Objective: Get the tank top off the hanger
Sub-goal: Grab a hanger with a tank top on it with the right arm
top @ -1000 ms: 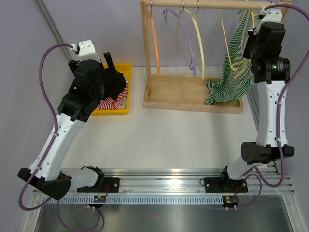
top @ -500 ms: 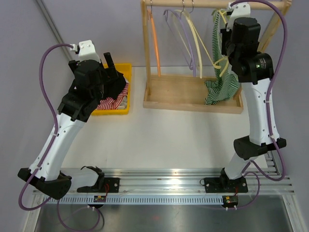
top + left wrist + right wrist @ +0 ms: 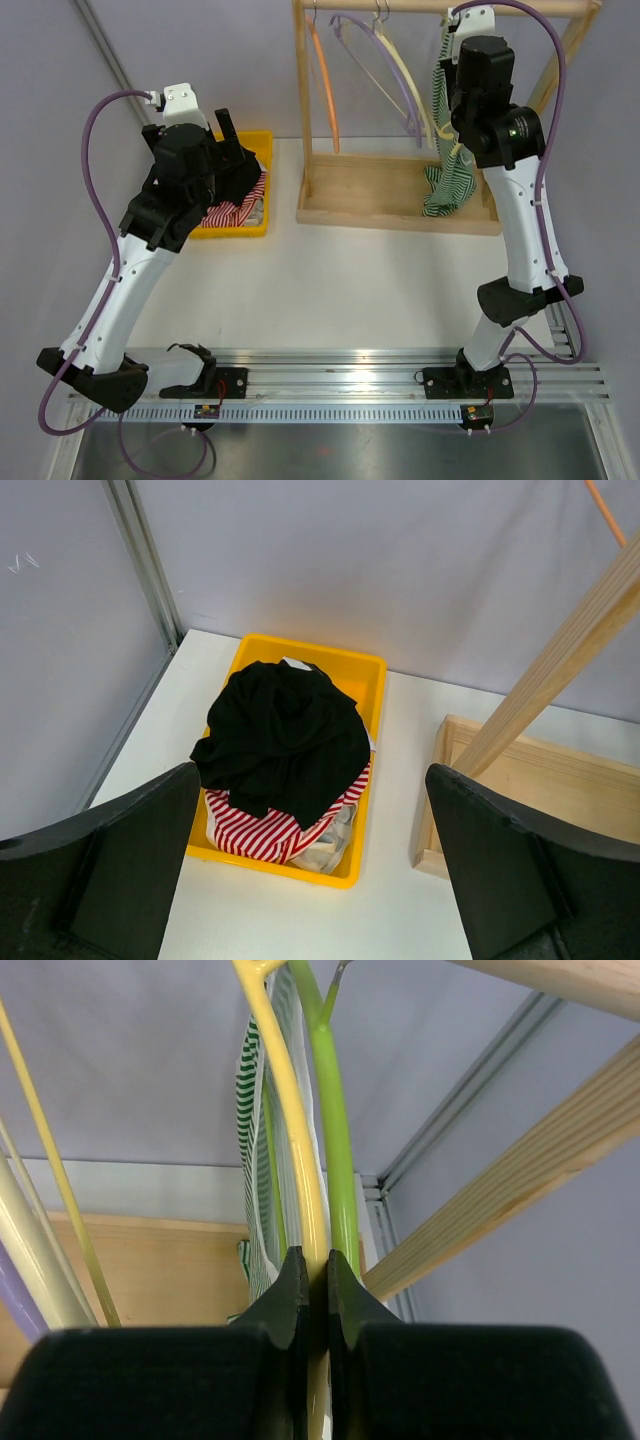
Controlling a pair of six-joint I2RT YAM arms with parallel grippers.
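The green-and-white striped tank top (image 3: 446,180) hangs at the right end of the wooden rack, and its hem reaches the rack's base. In the right wrist view the tank top (image 3: 262,1140) drapes just left of a yellow hanger (image 3: 290,1160) and a green hanger (image 3: 335,1140). My right gripper (image 3: 318,1265) is shut on the yellow hanger's wire, high under the rail. My left gripper (image 3: 312,780) hovers wide open above the yellow bin with nothing between its fingers.
A yellow bin (image 3: 368,675) at the left holds a black garment (image 3: 285,730) over a red-striped one (image 3: 260,830). The rack's wooden base (image 3: 380,195) and top rail (image 3: 500,8) carry orange (image 3: 325,90), purple (image 3: 385,70) and cream (image 3: 405,80) hangers.
My right arm has moved left along the rail, carrying the gripped hanger and tank top with it. The other hangers have swung a little. The left arm has not moved.
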